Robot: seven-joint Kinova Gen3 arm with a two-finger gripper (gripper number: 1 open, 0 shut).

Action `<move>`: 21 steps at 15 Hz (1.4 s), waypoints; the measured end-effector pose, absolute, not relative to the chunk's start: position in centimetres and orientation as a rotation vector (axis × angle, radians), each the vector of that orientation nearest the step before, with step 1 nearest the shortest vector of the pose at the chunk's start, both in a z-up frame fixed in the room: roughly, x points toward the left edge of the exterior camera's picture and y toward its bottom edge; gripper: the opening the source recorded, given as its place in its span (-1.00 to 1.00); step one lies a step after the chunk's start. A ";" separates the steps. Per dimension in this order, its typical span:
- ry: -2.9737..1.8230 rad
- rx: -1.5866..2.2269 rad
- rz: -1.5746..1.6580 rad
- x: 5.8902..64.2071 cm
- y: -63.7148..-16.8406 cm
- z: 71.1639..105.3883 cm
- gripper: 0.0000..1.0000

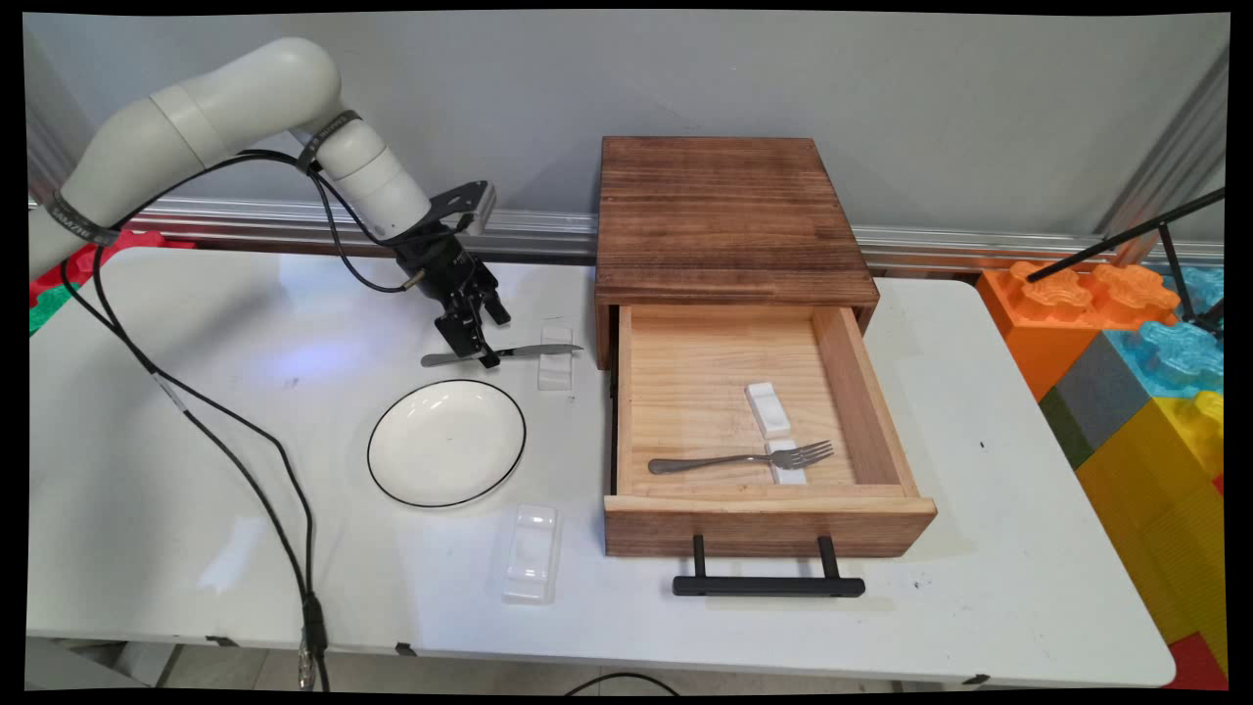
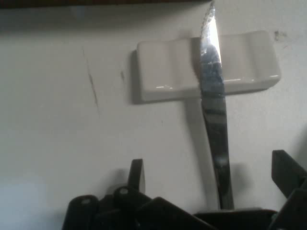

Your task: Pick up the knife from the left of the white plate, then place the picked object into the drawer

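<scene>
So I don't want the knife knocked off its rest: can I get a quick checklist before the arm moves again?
1. Knife blade lies across the white rest: ok.
2. Gripper is over the knife's handle: ok.
3. Fingers straddle the handle, open: ok.
4. Fingers touching the handle: cannot tell.
5. Plate sits apart from the knife: ok.
6. Open drawer lies beyond the knife tip, not touching: ok.

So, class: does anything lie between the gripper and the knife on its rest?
Nothing visible does. The gripper is right down at the knife, a finger on each side of the handle, and the blade lies across the white rest. The plate sits nearer the camera, clear of both.
</scene>
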State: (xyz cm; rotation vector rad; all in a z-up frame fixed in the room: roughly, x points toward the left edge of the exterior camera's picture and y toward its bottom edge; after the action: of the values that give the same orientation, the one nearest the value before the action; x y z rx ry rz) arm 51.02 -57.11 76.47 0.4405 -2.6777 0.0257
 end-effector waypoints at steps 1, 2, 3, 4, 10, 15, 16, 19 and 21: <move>-2.679 0.437 0.028 50.9 -57.1 76.4 1.00; -2.680 0.433 0.033 50.7 -57.2 76.3 1.00; -2.681 0.431 0.036 50.7 -57.2 76.2 1.00; -2.682 0.430 0.038 50.6 -57.2 76.2 1.00; -2.696 0.399 0.049 50.4 -57.1 75.9 -1.00; -2.710 0.405 0.033 50.4 -56.6 75.7 -1.00; -2.711 0.406 0.030 50.4 -56.5 75.7 -1.00; -2.712 0.406 0.023 50.5 -56.2 76.1 -1.00; -2.713 0.402 0.024 50.6 -56.1 76.7 -1.00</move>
State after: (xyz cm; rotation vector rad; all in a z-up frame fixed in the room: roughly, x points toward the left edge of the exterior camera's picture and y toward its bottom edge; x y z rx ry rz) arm 50.55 -56.14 76.72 0.4022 -2.7125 0.0242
